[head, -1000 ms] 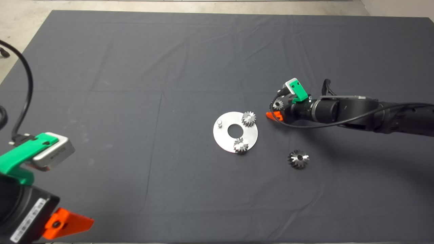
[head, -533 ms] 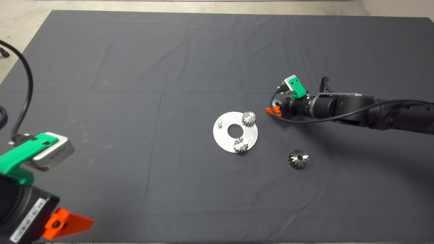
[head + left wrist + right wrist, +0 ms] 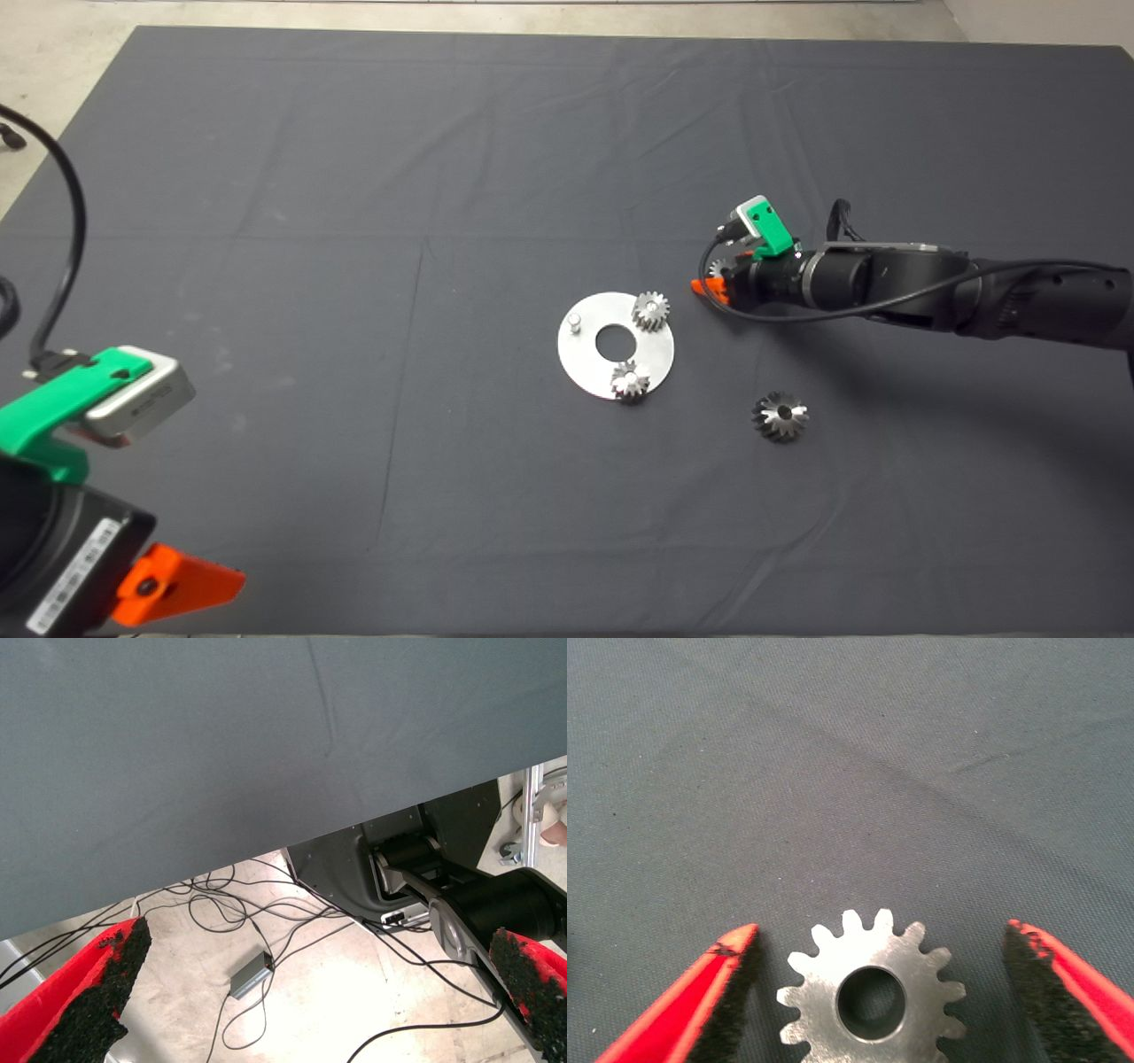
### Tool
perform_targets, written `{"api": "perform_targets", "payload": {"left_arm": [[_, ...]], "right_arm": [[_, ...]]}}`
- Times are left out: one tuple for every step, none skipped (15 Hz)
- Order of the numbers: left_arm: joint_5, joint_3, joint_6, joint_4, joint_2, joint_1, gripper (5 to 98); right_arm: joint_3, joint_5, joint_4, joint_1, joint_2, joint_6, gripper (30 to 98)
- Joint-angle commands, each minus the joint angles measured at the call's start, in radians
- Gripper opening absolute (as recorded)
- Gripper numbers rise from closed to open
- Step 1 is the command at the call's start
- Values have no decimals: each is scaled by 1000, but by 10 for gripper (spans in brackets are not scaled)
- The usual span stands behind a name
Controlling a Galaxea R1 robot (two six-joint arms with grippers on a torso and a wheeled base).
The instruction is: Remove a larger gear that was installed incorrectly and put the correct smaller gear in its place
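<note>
From above, my right end effector (image 3: 714,285) is low over the smaller gear (image 3: 719,267), just right of the round plate (image 3: 585,363). The plate has one bare peg (image 3: 574,321) on its left side. The larger gear (image 3: 780,416) lies alone on the surface (image 3: 354,221), nearer me and to the right. My left end effector (image 3: 177,585) waits far away, fingers apart.

From my right wrist, the smaller gear (image 3: 871,1001) lies flat between my open fingers (image 3: 726,992), not touching. I think I should close straight in.
</note>
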Motion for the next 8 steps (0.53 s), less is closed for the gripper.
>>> {"api": "perform_targets", "payload": {"left_arm": [[6, 12, -1, -16, 0, -9, 982], [6, 12, -1, -16, 0, -9, 982], [6, 12, -1, -16, 0, -9, 982], [6, 12, -1, -16, 0, -9, 982], [6, 12, -3, -16, -2, -9, 982], [6, 12, -6, -16, -3, -9, 982], [6, 12, -9, -16, -3, -9, 982], [6, 12, -9, -16, -3, -9, 982]], "right_arm": [[12, 7, -25, 12, -3, 4, 723], [13, 7, -23, 12, -6, 4, 706], [25, 7, -25, 12, -8, 4, 706], [33, 7, -25, 11, -9, 2, 706], [38, 7, -25, 9, -11, 2, 689], [38, 7, -24, 9, -11, 2, 657], [38, 7, -25, 9, -12, 2, 651], [38, 7, -25, 8, -12, 1, 651]]}}
